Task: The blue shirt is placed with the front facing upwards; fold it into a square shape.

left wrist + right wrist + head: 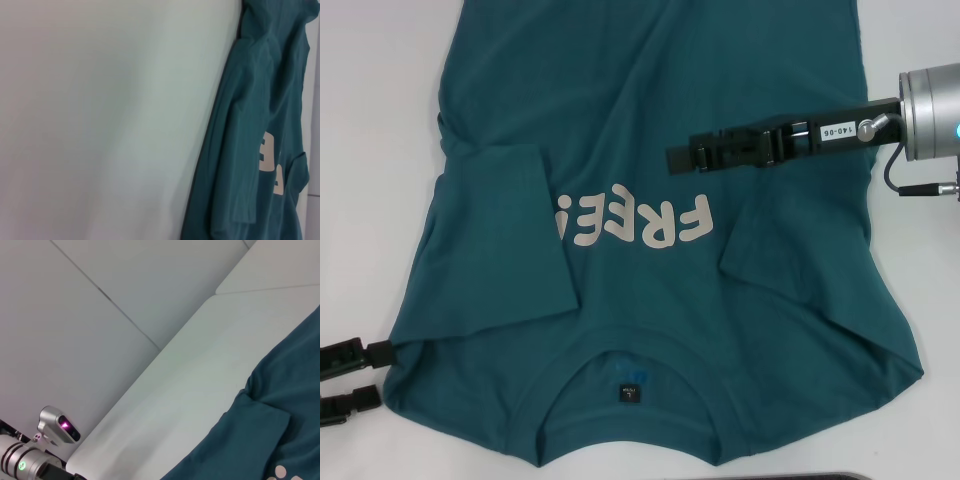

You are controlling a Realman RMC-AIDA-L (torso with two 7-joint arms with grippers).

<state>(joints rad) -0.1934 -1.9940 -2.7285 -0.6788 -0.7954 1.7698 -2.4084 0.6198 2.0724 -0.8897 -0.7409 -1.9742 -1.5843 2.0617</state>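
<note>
Head view, blue shirt [650, 150] sleeves folded in, right claw [682, 158] above

I am looking at the blue shirt [650, 130], which is showing as soft matt woven-knit cloth, lightly creased along the folded sleeves, with a ribbed neckband and a small dark fabric tag inside the collar. The pale lettering [635, 222] is reading as a smooth, flat print, slightly less matt than the cloth around it. The table [100, 120] is appearing as a smooth, pale surface with a faint soft sheen. I am seeing the right gripper [677, 158] as matt black plastic or coated metal, carrying a white paper-like label and backed by a brushed silver metal wrist housing. The left gripper [350, 377] is looking like the same matt black material.
</note>
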